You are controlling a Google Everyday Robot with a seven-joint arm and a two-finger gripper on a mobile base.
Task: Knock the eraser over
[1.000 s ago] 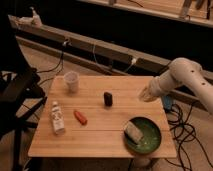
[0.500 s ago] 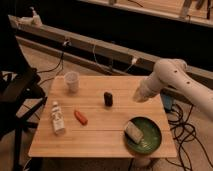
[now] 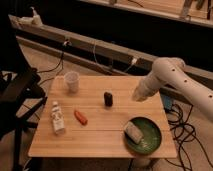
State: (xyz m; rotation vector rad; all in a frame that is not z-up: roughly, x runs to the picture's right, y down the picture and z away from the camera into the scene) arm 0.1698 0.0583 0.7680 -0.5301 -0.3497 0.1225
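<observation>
Eraser: one small dark brown-black rectangular block (image 3: 108, 98), upright near the middle of the light wooden table (image 3: 100, 144), a little toward the far edge.
Gripper: one gripper (image 3: 137, 95) on the end of the white arm (image 3: 170, 74). You'll see it over the table's right part, right of the eraser and clear of it. Spread or pressed together: can't tell.
Orange piece: one carrot-like piece (image 3: 80, 116), lying flat, front-left of the eraser, apart from it.
Cup: one white cup (image 3: 72, 81), upright, far-left area of the table.
Bottle: one small white bottle (image 3: 57, 118), upright near the left edge, just beside the orange piece.
Plate: one round green plate (image 3: 151, 141), front-right corner.
Sponge: one pale block (image 3: 133, 131), on the plate's left part.
</observation>
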